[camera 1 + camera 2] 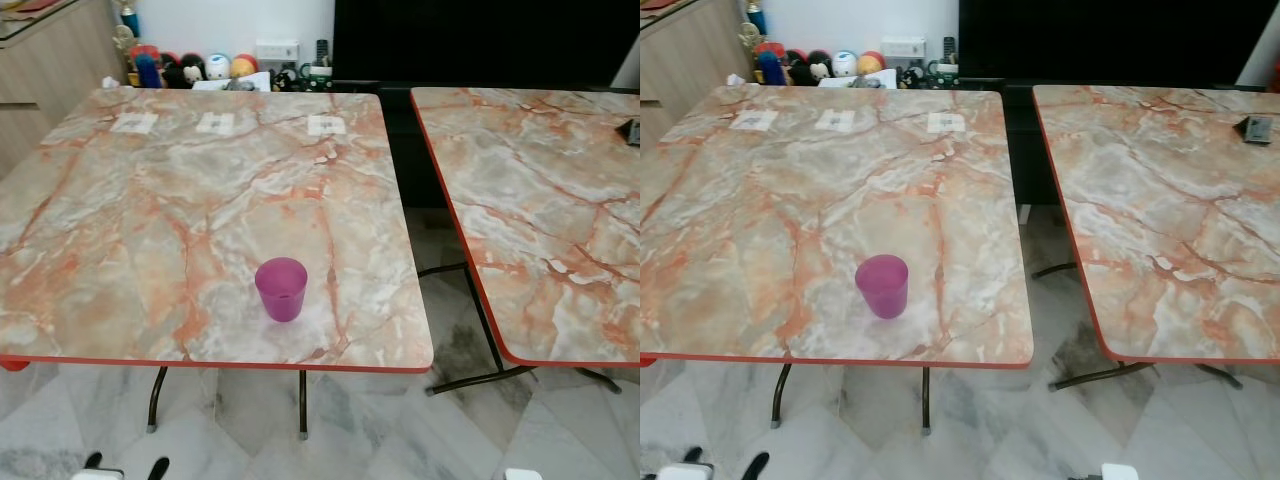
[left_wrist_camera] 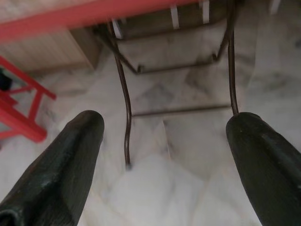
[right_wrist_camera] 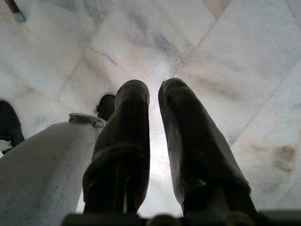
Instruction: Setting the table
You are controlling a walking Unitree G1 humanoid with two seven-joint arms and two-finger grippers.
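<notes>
Worktops: 2, both marble-patterned with red edging, set side by side with a gap between them. Near worktop (image 1: 130,230) on the robot's left; second worktop (image 1: 540,200) on the right.

Cups: 1. A purple plastic cup (image 1: 281,288) stands upright on the near worktop, close to its front edge and right of its middle, nothing touching it.

White paper tags: 3, lying in a row near the far edge of the near worktop: first tag (image 1: 136,122), second tag (image 1: 215,122), third tag (image 1: 326,124).

Dark small object (image 1: 1254,128): 1, at the far right of the second worktop; too small to identify.

Clutter of toys and bottles (image 1: 190,68) sits beyond the far edge, against the wall. A wooden cabinet (image 1: 50,60) stands at far left. White marble floor (image 1: 360,420) beneath, with dark bent metal legs (image 1: 155,398) under the near worktop.

Left tool (image 2: 164,155): hangs low below the worktop's red edge, pointing at the floor and the metal legs; its two black fingers (image 2: 61,165) stand wide apart, nothing between them.

Right tool (image 3: 154,141): hangs low beside the robot's silver body, pointing down at the floor; its fingers (image 3: 124,141) lie nearly together with only a narrow slit between, holding nothing.
</notes>
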